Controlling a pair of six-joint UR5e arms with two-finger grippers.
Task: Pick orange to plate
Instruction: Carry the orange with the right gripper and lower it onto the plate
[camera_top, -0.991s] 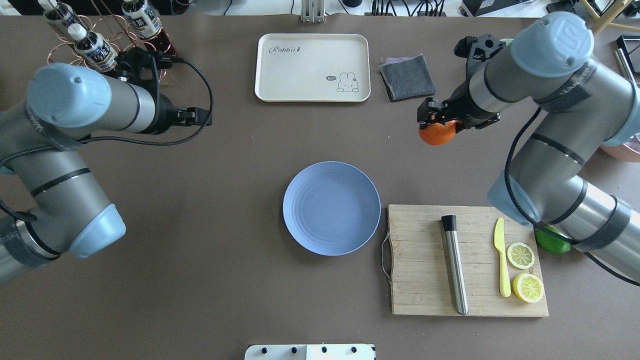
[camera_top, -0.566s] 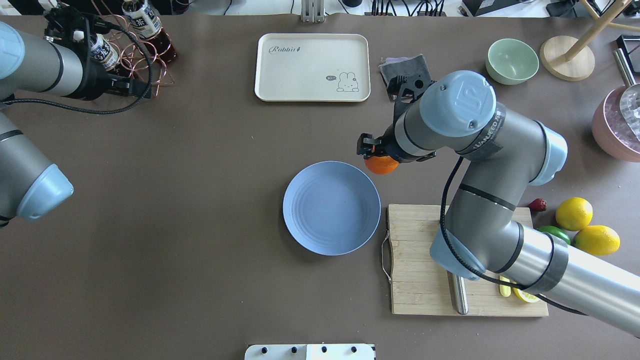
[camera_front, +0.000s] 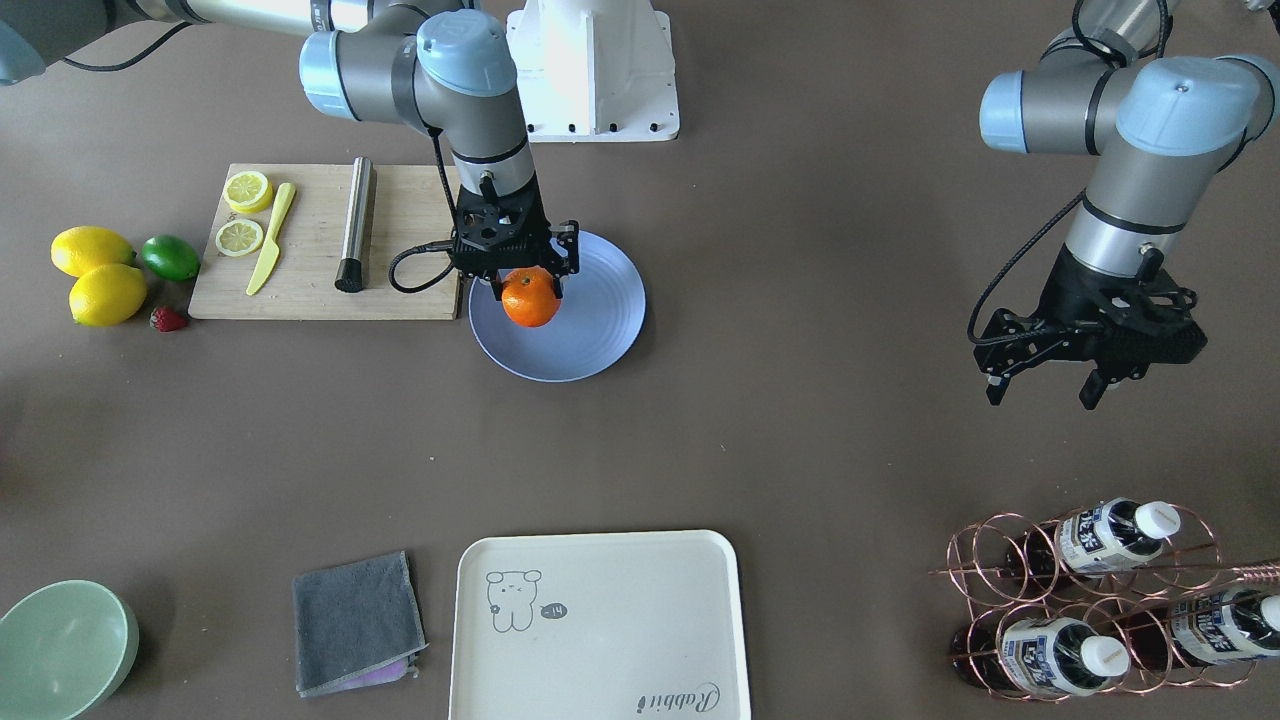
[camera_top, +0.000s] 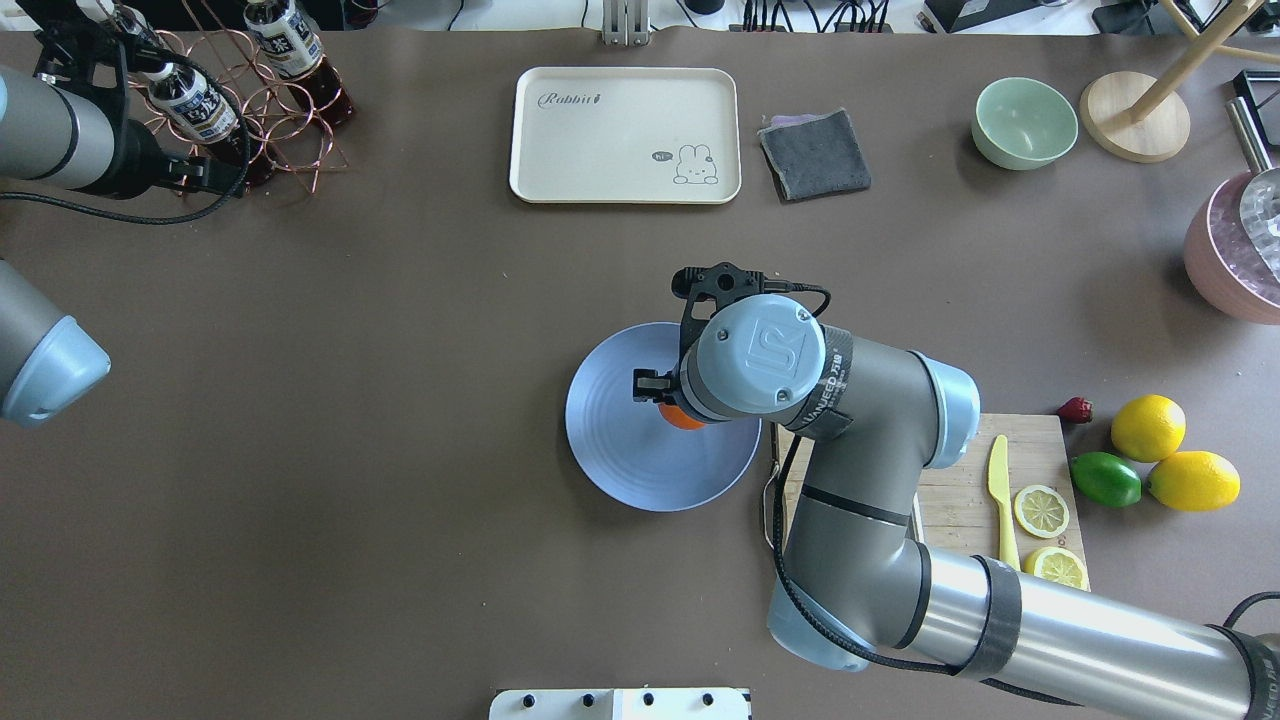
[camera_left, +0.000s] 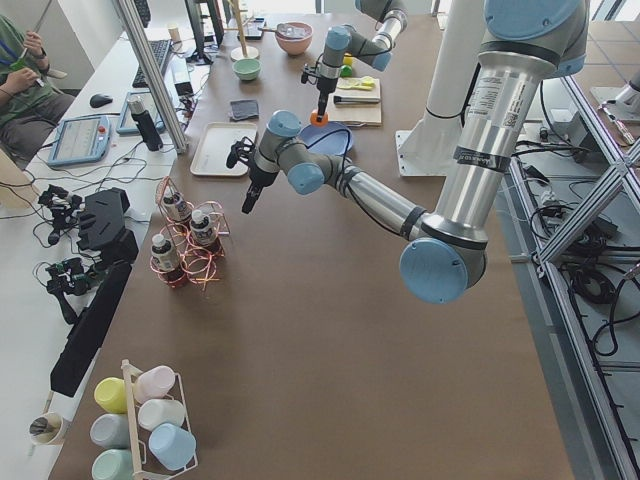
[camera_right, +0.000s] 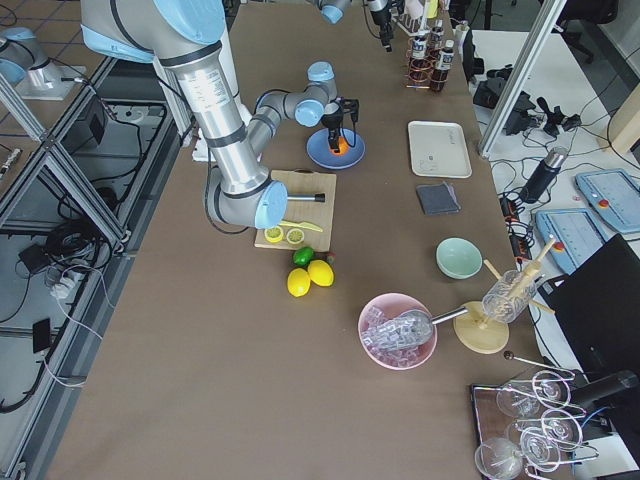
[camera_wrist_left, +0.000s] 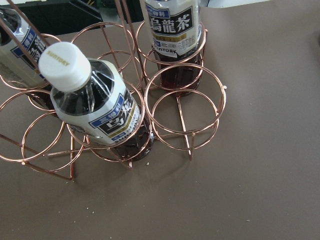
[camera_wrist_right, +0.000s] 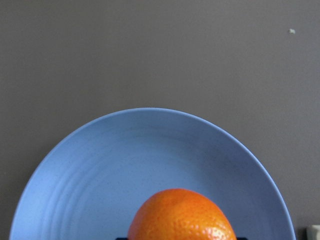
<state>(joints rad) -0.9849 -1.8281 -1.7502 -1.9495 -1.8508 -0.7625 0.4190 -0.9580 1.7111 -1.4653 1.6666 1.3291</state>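
- The small round orange (camera_front: 530, 303), with bright pebbled skin, is close to a ball, so no long axis shows. Which way its stem dimple points cannot be told.
- It is over the round flat light-blue plate (camera_front: 605, 335), above the half nearest the pale bamboo cutting board (camera_front: 400, 205). Whether it rests on the plate or hangs just clear cannot be told.
- The right tool (camera_front: 529, 287) points straight down. Its two black fingers (camera_front: 496, 286) are clamped on opposite sides of the orange, spread only to the fruit's width.
- The left tool (camera_front: 1040, 392) hangs over the brown bench (camera_front: 800, 200) with its jaws spread wide, grasping nothing. It is near the copper wire bottle rack (camera_front: 985, 560) and well apart from the plate.
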